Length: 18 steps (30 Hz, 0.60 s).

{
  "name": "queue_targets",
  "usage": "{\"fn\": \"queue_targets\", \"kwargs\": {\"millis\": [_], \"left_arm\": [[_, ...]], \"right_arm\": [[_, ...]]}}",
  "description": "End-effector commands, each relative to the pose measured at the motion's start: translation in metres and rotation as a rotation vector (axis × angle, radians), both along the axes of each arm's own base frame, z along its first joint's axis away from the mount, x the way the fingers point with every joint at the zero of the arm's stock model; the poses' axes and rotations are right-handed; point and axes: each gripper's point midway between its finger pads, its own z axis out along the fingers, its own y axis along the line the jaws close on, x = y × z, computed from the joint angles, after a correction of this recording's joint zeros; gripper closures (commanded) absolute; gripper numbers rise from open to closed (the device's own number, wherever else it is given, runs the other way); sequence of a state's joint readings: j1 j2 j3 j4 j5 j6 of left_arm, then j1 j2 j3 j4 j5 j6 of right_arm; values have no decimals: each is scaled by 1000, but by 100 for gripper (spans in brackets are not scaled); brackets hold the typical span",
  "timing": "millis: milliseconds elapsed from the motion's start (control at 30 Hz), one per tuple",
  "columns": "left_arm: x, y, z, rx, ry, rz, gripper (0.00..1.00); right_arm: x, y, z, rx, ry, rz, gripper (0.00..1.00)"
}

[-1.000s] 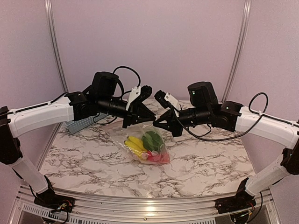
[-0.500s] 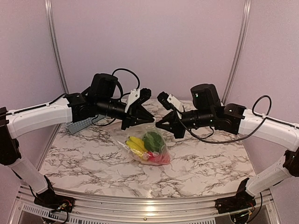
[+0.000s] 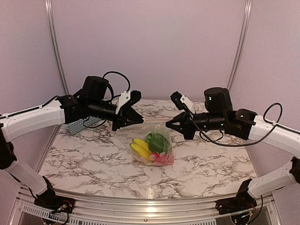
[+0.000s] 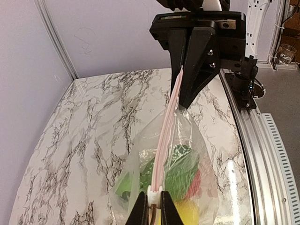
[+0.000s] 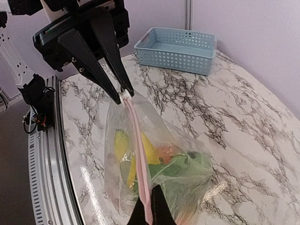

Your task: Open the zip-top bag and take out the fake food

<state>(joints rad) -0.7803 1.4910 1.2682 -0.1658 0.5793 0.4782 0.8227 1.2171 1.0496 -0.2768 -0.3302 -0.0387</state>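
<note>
The clear zip-top bag (image 3: pixel 165 146) hangs between my two grippers, its bottom down at the marble. Inside it lies the fake food: yellow bananas (image 3: pixel 139 149), a green piece (image 3: pixel 157 140) and red fruit (image 3: pixel 162 159). My left gripper (image 3: pixel 139 123) is shut on the white slider (image 4: pixel 154 196) of the pink zip strip (image 4: pixel 169 122). At the strip's other end my right gripper (image 3: pixel 169 125) is shut on the strip itself (image 5: pixel 149 206). The strip runs taut between them. In the right wrist view the left gripper (image 5: pixel 124 96) holds the slider (image 5: pixel 125 96) above the bag (image 5: pixel 197 180).
A blue lattice basket (image 3: pixel 79 125) stands at the back left of the marble table (image 3: pixel 93 159), behind the left arm, and shows in the right wrist view as the basket (image 5: pixel 176 49). A metal rail (image 4: pixel 255 154) runs along the table's near edge.
Both grippers have drawn apart, the left one to the left and the right one to the right. The zip strip between them is longer and the bag has shifted slightly right.
</note>
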Motion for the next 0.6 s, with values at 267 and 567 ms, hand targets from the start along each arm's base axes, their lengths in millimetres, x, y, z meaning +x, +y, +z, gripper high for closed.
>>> {"fn": "queue_targets", "kwargs": {"millis": [267, 567], "left_arm": [[19, 67, -35, 124, 52, 179, 100], [34, 111, -46, 145, 63, 299, 100]], "right_arm": [[14, -40, 14, 52, -25, -149, 100], [16, -55, 12, 57, -27, -211, 100]]}}
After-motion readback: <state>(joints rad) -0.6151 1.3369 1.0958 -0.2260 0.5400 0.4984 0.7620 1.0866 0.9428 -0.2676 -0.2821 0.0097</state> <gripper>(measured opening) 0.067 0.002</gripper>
